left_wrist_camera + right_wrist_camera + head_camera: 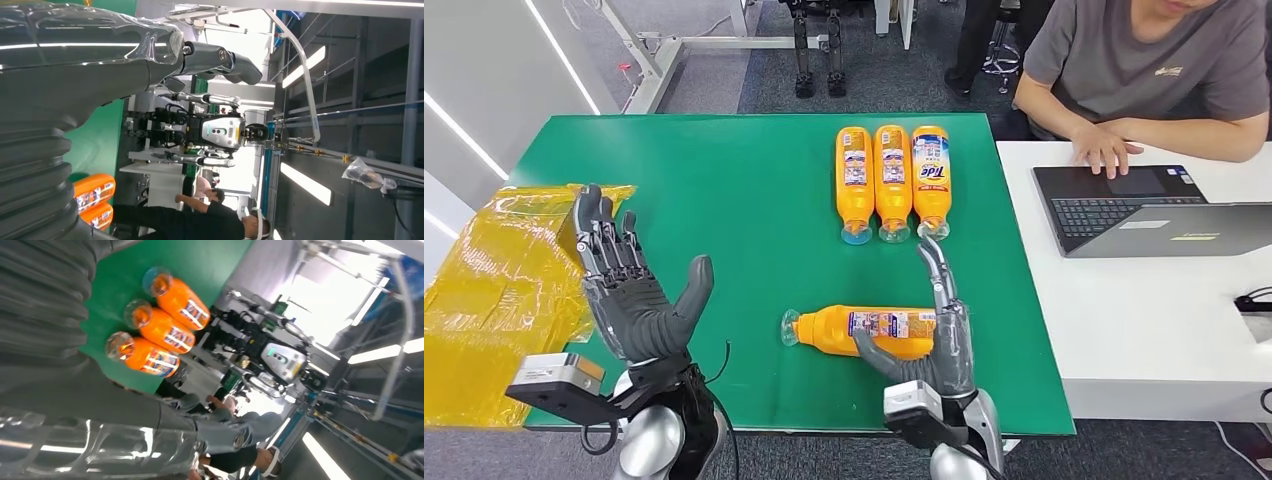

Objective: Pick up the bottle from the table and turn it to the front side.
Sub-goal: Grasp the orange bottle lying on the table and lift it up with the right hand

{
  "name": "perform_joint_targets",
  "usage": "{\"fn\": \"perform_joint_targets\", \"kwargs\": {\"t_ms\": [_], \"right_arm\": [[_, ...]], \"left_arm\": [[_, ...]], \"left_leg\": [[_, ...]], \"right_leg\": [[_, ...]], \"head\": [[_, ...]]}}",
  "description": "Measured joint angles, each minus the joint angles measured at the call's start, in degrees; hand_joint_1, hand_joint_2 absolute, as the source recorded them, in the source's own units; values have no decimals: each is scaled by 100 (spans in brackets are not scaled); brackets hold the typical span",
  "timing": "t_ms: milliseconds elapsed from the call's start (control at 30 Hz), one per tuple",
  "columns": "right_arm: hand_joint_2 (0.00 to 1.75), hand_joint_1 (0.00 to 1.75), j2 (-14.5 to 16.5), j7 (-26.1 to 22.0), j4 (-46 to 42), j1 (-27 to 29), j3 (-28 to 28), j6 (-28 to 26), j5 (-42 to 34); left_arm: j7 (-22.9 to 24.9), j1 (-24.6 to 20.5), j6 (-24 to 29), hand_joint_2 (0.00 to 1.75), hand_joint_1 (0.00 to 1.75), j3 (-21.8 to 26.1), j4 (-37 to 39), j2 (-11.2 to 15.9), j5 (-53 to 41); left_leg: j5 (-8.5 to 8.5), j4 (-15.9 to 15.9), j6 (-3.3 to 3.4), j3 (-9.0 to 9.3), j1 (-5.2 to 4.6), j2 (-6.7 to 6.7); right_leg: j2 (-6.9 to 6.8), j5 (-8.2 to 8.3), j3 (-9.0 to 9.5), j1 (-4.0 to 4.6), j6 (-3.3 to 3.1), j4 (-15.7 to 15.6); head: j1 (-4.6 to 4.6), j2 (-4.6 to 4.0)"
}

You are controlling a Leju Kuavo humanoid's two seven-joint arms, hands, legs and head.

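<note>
An orange bottle lies on its side near the front of the green table, cap pointing left and label facing up. My right hand is raised well above its base end. The thumb is in the air above the bottle and the fingers stretch straight out past it, not curled round. My left hand is raised over the table's front left, fingers spread, holding nothing. Three more orange bottles lie in a row at the back centre, caps toward me; the right wrist view shows them too.
A crumpled yellow plastic sheet covers the table's left edge. At the right stands a white table with an open laptop; a person sits there with a hand on it. Another robot stands far behind.
</note>
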Motion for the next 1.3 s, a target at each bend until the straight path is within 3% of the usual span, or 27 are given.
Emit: {"fn": "perform_joint_targets", "kwargs": {"t_ms": [200,433,600,833,1300], "right_arm": [[175,0,-299,924,232,-442,-120,1278,1201],[175,0,-851,934,1272,-1662,-257,2769,1154],[175,0,-897,908,1392,-1785,-255,2888,1154],[175,0,-1053,929,2593,-2825,154,3933,1116],[175,0,-731,736,3763,-3533,921,4578,856]], "left_arm": [[0,-75,-203,175,0,0,92,0,16],[0,-258,-555,175,0,0,263,-16,76],[0,-272,-579,175,0,0,285,-22,79],[0,-496,-723,175,0,0,548,-78,161],[0,-618,-681,175,0,2,708,-164,213]], "left_leg": [[2,3,2,-1,-1,0],[10,11,12,-1,-2,3],[10,12,13,-1,-2,1],[11,8,11,-6,-1,5],[11,8,11,-7,-1,1]], "right_leg": [[-1,3,2,0,1,0],[5,16,3,-3,12,0],[3,16,4,-3,12,0],[7,18,-4,-2,8,2],[4,18,-3,-2,9,2]], "head": [[0,0],[-1,0],[-1,0],[0,0],[0,0]]}}
